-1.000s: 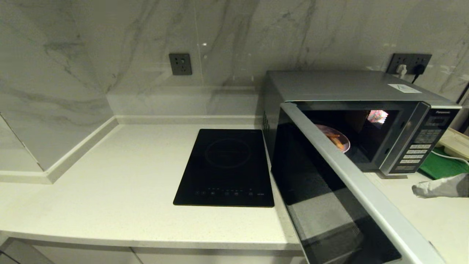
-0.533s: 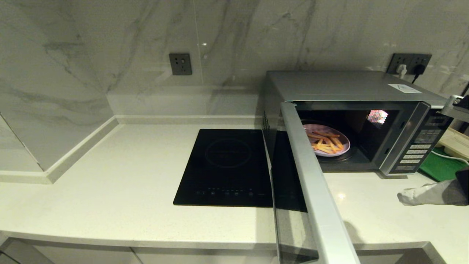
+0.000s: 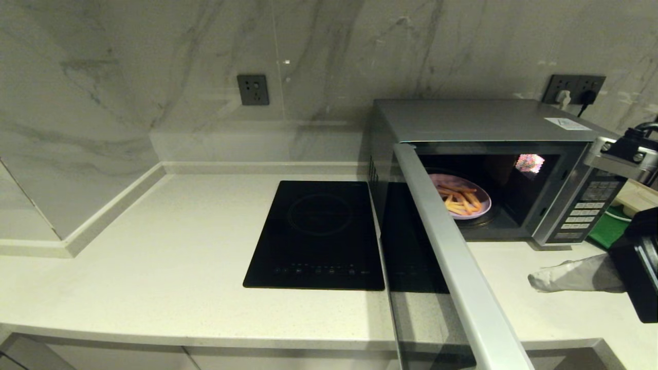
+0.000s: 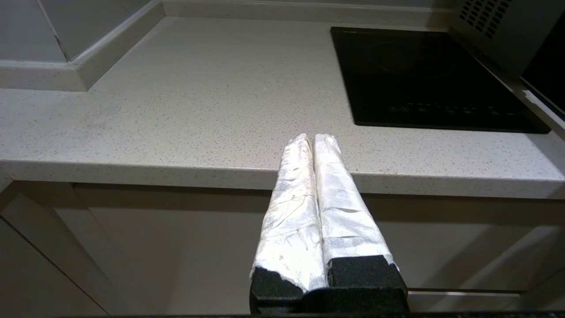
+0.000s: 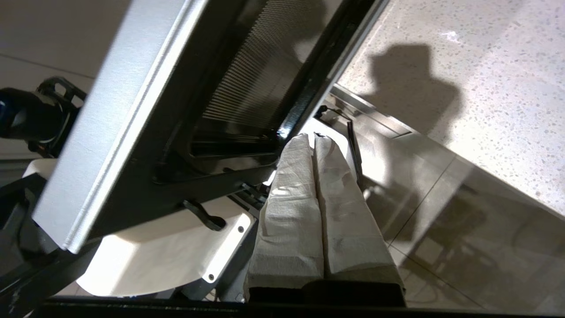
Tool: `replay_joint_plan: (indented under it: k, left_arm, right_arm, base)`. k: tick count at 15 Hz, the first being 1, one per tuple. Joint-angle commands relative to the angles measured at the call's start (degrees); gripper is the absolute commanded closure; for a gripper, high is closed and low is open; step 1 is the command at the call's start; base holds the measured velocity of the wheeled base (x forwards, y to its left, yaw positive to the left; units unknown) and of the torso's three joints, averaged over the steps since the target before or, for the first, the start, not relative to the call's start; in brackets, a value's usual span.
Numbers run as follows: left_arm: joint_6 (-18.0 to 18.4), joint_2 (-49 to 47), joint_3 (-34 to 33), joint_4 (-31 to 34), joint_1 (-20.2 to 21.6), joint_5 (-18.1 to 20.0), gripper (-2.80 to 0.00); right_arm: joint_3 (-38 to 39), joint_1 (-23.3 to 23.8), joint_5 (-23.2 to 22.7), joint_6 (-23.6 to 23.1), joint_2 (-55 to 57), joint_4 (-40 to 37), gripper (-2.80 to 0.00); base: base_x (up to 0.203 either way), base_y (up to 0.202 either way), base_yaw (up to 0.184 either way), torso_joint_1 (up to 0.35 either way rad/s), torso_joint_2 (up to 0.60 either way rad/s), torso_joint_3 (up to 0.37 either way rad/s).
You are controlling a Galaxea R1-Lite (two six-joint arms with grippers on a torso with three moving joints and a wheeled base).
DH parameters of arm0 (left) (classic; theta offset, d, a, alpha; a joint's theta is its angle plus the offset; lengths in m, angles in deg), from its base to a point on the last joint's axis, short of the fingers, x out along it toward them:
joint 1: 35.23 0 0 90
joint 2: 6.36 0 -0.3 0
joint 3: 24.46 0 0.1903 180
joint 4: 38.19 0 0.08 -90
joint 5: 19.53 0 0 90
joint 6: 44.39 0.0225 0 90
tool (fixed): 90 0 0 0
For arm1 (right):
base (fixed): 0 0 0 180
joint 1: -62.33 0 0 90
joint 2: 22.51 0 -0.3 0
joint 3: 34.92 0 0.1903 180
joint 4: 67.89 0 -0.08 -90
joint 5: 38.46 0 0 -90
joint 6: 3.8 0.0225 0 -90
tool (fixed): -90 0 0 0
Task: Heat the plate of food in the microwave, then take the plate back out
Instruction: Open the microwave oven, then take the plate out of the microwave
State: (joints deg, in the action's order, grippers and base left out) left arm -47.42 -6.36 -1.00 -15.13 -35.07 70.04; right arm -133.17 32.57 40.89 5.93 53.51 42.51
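The silver-grey microwave (image 3: 478, 121) stands at the right of the counter with its dark glass door (image 3: 452, 257) swung wide open toward me. Inside, on the cavity floor, sits the pale lilac plate (image 3: 448, 181) with orange-yellow fries (image 3: 459, 203). My right gripper (image 3: 532, 280), its fingers wrapped in white, is held high by the counter's front edge, right of the door, shut and empty. In the right wrist view the right gripper (image 5: 311, 139) points past the door's inner side (image 5: 247, 88). My left gripper (image 4: 313, 139) is parked higher than the counter, just short of its front edge, shut and empty.
A flat black cooktop (image 3: 318, 234) lies on the counter left of the microwave. A green tray (image 3: 604, 231) sits behind my right arm at the far right. The open door juts out past the counter's front edge. Marble walls close the back and left.
The microwave door has swung from half open to wide open, uncovering the plate. My right gripper has slid leftward toward the door.
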Motion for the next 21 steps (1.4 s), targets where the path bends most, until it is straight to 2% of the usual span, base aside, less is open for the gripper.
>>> replay_joint_plan:
  k: [1,12,14,21]
  left_arm:
    - [-0.05,0.0,-0.01,-0.04,0.02,-0.01,0.0]
    - [-0.05,0.0,-0.01,-0.04,0.02,-0.01,0.0]
    - [-0.05,0.0,-0.01,-0.04,0.02,-0.01,0.0]
    - [-0.05,0.0,-0.01,-0.04,0.02,-0.01,0.0]
  right_arm:
    - [0.09,-1.9,-0.1,-0.02,0.34,-0.21,0.0]
    - [-0.62,-11.2,0.28,-2.26,4.8,1.29,0.0]
    - [-0.87,-11.96,0.37,-2.31,5.88,3.47,0.0]
    - [-0.87,-13.12,0.72,-2.35,6.6,3.6,0.0]
  base:
    - [0.0,0.0,0.0,0.0,0.0,0.0]
    - [0.0,0.0,0.0,0.0,0.0,0.0]
    - [0.0,0.0,0.0,0.0,0.0,0.0]
    - [0.0,0.0,0.0,0.0,0.0,0.0]
